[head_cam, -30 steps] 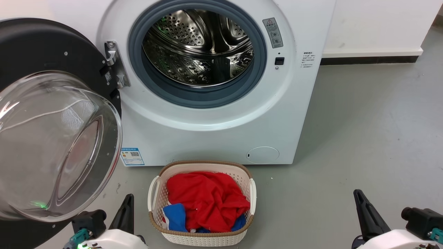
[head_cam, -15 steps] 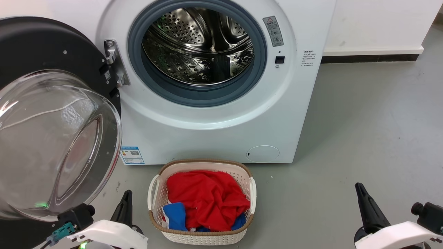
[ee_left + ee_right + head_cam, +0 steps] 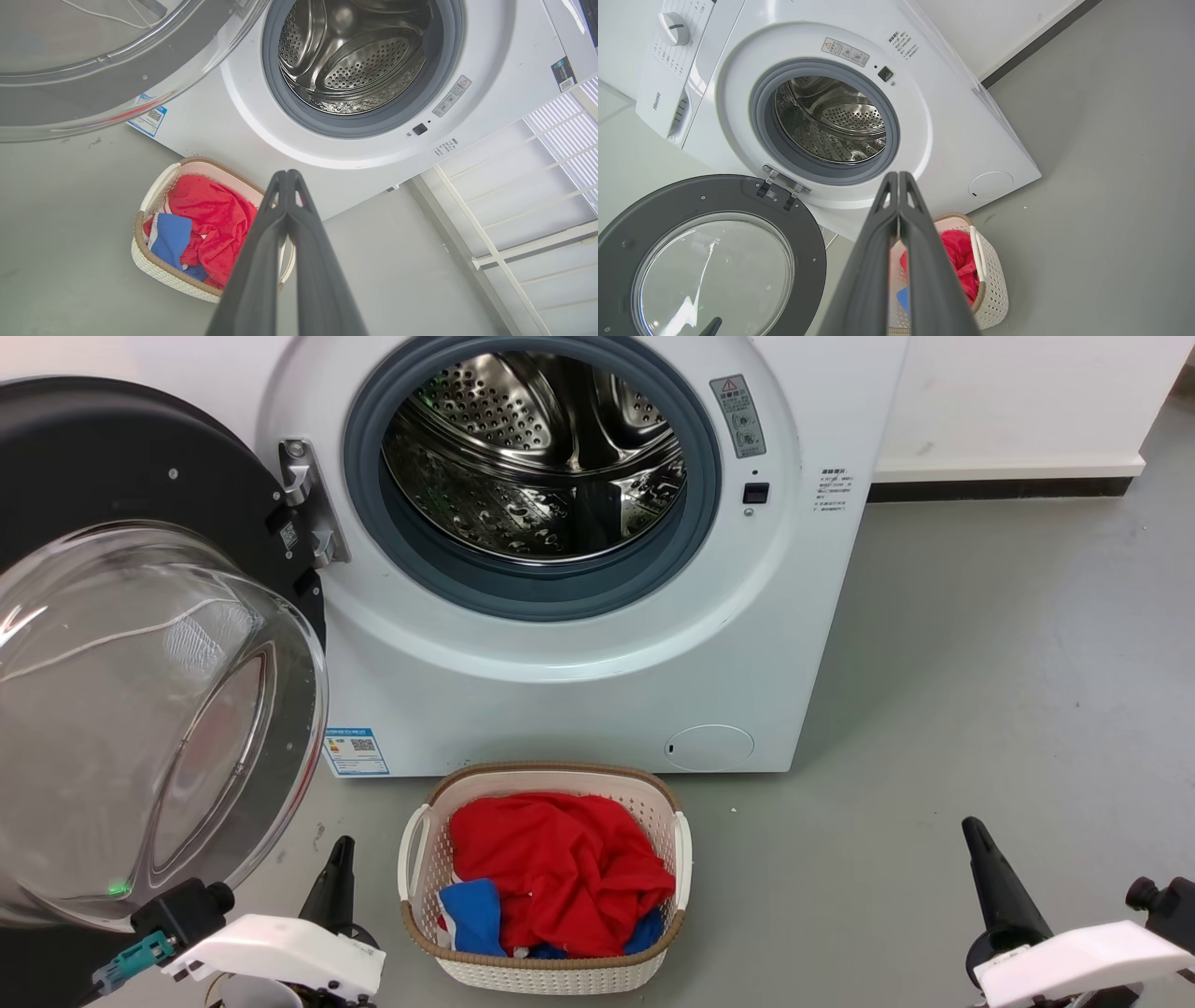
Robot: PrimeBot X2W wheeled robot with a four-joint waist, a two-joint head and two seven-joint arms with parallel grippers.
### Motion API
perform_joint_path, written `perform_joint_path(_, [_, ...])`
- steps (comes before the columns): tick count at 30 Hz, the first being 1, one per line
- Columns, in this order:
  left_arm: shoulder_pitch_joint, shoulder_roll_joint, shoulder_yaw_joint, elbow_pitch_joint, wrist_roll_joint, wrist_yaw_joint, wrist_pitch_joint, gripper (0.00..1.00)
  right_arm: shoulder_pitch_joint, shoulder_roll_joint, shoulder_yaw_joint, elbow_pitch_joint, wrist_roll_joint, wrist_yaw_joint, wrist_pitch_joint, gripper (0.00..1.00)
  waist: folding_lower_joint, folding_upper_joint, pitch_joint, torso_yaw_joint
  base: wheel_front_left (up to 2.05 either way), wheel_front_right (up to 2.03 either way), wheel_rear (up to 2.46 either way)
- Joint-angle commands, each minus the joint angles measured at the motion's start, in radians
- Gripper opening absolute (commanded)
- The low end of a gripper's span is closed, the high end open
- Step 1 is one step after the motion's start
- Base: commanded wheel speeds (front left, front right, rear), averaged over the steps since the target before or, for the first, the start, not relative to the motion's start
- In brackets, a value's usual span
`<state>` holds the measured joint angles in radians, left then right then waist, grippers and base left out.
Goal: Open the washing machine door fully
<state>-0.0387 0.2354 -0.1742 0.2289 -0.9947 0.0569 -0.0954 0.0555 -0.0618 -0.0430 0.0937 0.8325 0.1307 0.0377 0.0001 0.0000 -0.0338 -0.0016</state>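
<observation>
The washing machine door (image 3: 140,663) stands swung wide on its hinge, baring the drum of the washing machine (image 3: 579,691); left tool (image 3: 287,179) and right tool (image 3: 899,179), fingers pressed together, hang clear, the opening seemingly complete.

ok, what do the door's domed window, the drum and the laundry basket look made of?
Clear domed window of the black washing machine door: glass or clear plastic, glossy; reflections, see-through. Perforated drum: polished steel, mirror sheen. White lattice basket: likely moulded plastic, matte, brown rim.
</observation>
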Motion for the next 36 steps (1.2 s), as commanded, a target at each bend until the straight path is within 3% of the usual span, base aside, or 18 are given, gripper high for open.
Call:
perform_joint_path(1, [-0.029, -0.002, 0.018, -0.009, -0.027, -0.010, 0.007, 0.00, -0.034, -0.007, -0.003, -0.004, 0.035, 0.000, 0.002, 0.00, -0.0001, 0.0000, 0.001, 0.000, 0.00, 0.00, 0.00])
perform_joint_path(36, [-0.054, -0.093, 0.153, 0.003, -0.333, -0.104, 0.108, 0.00, -0.104, -0.008, -0.025, 0.075, 0.427, 0.000, 0.031, 0.00, -0.0001, 0.0000, 0.016, 0.001, 0.00, 0.00, 0.00])
